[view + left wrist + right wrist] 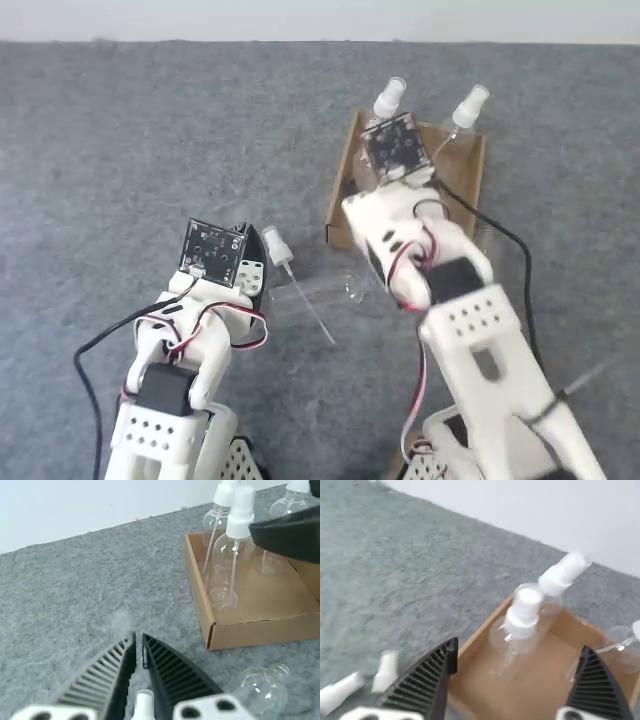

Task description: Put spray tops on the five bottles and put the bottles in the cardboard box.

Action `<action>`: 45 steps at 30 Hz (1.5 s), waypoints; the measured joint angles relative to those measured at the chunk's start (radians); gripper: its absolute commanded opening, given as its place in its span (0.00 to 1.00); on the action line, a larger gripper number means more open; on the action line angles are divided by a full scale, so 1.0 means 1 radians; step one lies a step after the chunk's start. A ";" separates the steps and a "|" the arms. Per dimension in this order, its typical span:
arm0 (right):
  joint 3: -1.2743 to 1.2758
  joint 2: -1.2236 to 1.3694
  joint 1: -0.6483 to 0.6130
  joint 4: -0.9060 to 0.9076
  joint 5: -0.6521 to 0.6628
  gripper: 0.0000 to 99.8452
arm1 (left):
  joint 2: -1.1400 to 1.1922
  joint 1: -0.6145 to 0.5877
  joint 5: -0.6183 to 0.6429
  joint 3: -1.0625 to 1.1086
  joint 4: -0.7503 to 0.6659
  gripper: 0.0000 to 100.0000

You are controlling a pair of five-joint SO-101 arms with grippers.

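Hovering released over the cardboard box (340,195) wall, right gripper (519,650), left gripper (139,642) clenched on nothing, near box corner

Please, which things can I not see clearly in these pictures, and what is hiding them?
Number of bottles in the cardboard box: high view, the right arm covers its middle.
The spray top near the left pincer: left wrist view, the frame edge cuts it off.
The loose spray tops on the carpet: right wrist view, blurred.

Capped bottles (227,562) crowd the far end of the cardboard box (250,632), its near floor bare
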 measured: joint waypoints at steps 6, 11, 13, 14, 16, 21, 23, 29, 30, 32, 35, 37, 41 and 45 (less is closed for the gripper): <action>0.003 -0.127 -0.150 0.249 -0.009 0.28 | 0.000 -0.014 0.000 0.000 0.000 0.01; 0.061 -0.129 -0.272 0.270 -0.164 0.14 | 0.000 -0.160 0.000 -0.020 0.000 0.01; 0.064 -0.110 -0.315 0.270 -0.247 0.11 | 0.000 -0.255 0.018 -0.035 -0.021 0.01; 0.064 -0.094 -0.331 0.270 -0.288 0.11 | 0.000 -0.293 0.031 -0.038 -0.035 0.01; 0.066 -0.051 -0.354 0.264 -0.368 0.12 | 0.000 -0.361 0.048 -0.038 -0.054 0.01; 0.066 0.081 -0.368 0.226 -0.437 0.24 | 0.000 -0.417 0.058 -0.038 -0.057 0.01; 0.066 0.130 -0.368 0.218 -0.443 0.29 | 0.000 -0.417 0.060 -0.038 -0.057 0.01; 0.066 0.164 -0.377 0.218 -0.534 0.34 | 0.000 -0.419 0.060 -0.038 -0.057 0.01; 0.066 0.164 -0.377 0.218 -0.535 0.34 | 0.000 -0.419 0.060 -0.038 -0.057 0.01; 0.066 0.164 -0.376 0.227 -0.546 0.34 | 0.000 -0.419 0.060 -0.038 -0.057 0.01; 0.066 0.164 -0.379 0.230 -0.582 0.34 | 0.000 -0.413 0.060 -0.038 -0.057 0.01; 0.066 0.173 -0.377 0.230 -0.606 0.34 | 0.000 -0.394 0.060 -0.038 -0.057 0.01; 0.061 0.196 -0.377 0.230 -0.680 0.34 | 0.000 -0.374 0.060 -0.038 -0.057 0.01; 0.044 0.199 -0.377 0.230 -0.779 0.34 | 0.000 -0.373 0.060 -0.038 -0.057 0.01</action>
